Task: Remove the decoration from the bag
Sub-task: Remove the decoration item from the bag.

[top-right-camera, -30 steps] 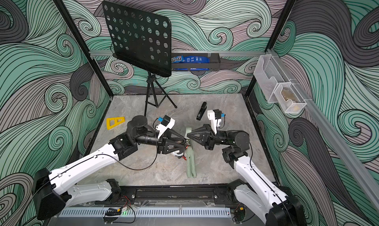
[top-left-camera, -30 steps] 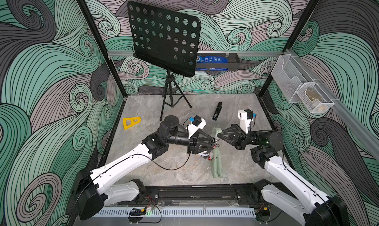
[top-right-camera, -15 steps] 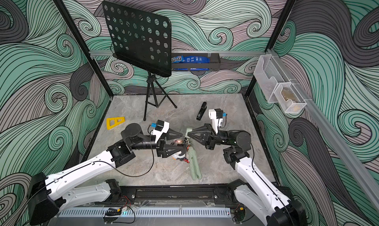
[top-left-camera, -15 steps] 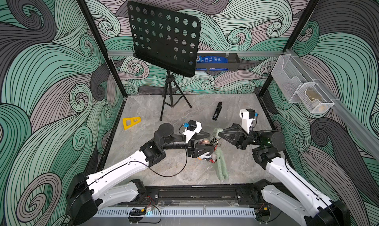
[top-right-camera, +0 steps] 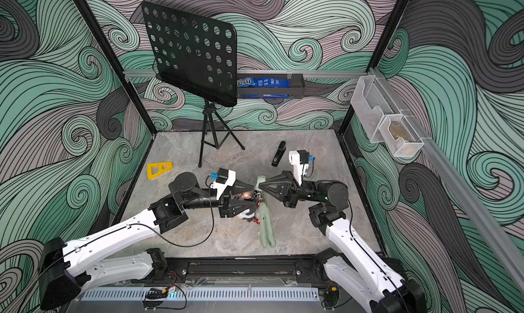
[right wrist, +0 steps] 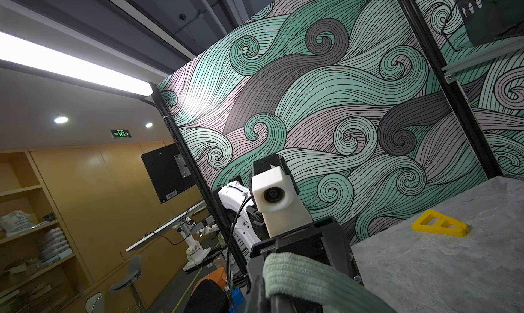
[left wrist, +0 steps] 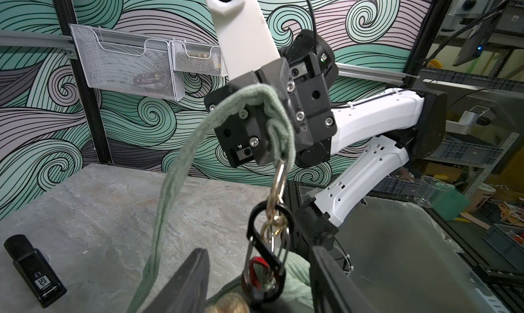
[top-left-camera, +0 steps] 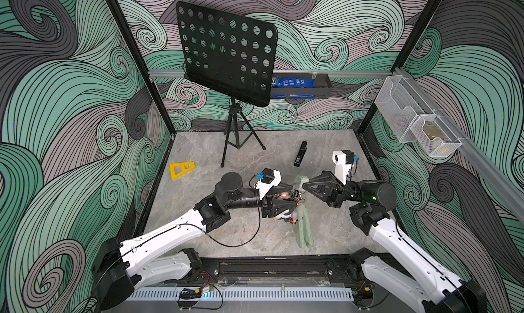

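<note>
Strap (left wrist: 170,184) sits clamped in the right pincer (top-left-camera: 302,185), with the bag (top-left-camera: 303,226) hanging lengthwise toward the near edge. Decoration carabiner (left wrist: 266,257) lies straight ahead between the parted jaws of the left pincer (left wrist: 257,249).

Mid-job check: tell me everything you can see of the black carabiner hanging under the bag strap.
The black carabiner is a slim, pear-shaped clip, metal by its look, with a silver wire gate that appears shut. It hangs slightly tilted, hooked through gold clasp hardware on the green strap, which the right gripper pinches. A red loop sits inside it. The open jaws of the left gripper flank it without touching it.
</note>
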### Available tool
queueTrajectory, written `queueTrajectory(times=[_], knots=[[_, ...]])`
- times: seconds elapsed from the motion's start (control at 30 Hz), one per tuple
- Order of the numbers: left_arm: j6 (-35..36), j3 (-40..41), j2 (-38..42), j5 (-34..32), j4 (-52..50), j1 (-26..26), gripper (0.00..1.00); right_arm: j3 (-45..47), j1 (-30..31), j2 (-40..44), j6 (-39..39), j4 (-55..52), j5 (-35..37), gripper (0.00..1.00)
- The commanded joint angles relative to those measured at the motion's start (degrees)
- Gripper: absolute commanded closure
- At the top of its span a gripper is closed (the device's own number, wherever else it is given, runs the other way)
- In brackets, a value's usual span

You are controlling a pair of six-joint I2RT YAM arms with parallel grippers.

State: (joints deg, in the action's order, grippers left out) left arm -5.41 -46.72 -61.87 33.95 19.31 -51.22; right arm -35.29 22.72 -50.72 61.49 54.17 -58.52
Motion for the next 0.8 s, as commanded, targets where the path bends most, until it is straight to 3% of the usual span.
queueTrajectory(times=[0.0,0.27,0.77], knots=[[0.1,-2.5,-0.7,1.2,1.2,-0.3,0.42,-1.9,0.5,0.9,-0.6,1.6,1.7,1.0],[-0.6,-2.9,-1.2,2.2,1.9,-0.3,0.51,-1.7,1.0,0.9,-1.1,1.4,1.7,1.0],[-1.4,-2.9,-1.1,2.7,2.7,-0.3,0.57,-1.6,1.2,1.1,-1.5,1.0,1.7,1.0]])
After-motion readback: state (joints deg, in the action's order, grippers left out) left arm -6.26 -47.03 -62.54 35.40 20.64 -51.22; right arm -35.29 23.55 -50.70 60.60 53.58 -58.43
